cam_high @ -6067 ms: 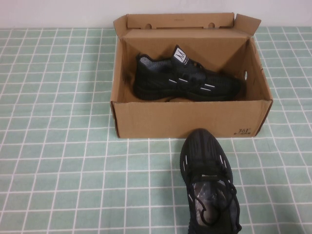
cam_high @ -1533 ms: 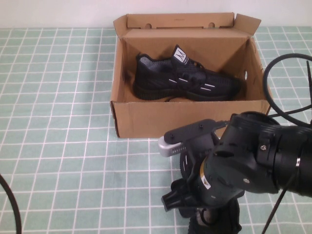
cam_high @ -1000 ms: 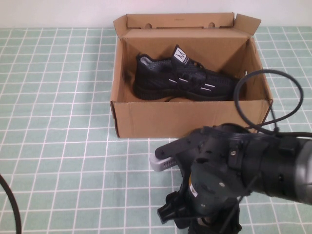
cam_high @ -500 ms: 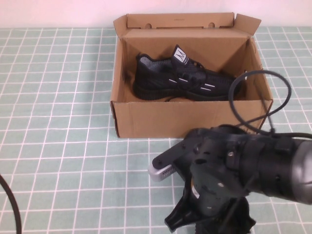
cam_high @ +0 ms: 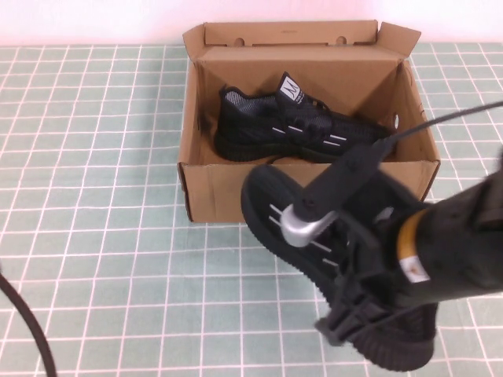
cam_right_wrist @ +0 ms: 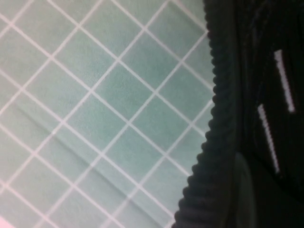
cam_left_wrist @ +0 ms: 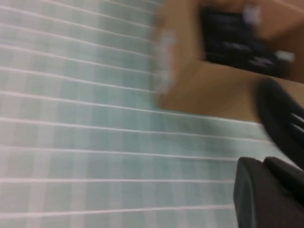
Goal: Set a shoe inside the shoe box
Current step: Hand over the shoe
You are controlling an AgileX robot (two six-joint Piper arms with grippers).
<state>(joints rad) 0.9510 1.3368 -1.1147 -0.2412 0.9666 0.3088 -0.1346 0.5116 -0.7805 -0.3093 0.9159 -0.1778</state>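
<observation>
the right tool [cam_high: 369,302] is hanging over the near right part of the surface [cam_high: 94,236], in front of the shoe box [cam_high: 306,192], and it is pinching the shoe [cam_high: 275,208] tight. the shoe is riding off the surface, tilted, with its toe pointing up and toward the box's front wall and its ribbed heel end low near the front edge. in the right wrist view the ribbed sole [cam_right_wrist: 209,142] is showing against the green checked cloth, with white dashes on the shoe's side. the shoe box is sitting at the far middle of the surface with its lid flaps standing open at the back, and a matching sneaker [cam_high: 302,126] is lying inside along the rear wall, white tongue tag up. the left tool [cam_left_wrist: 266,194] is hovering over the left side of the surface, well apart from the box, with its fingers pressed together and carrying nothing; its view is taking in the box's corner and the lifted shoe's toe.
</observation>
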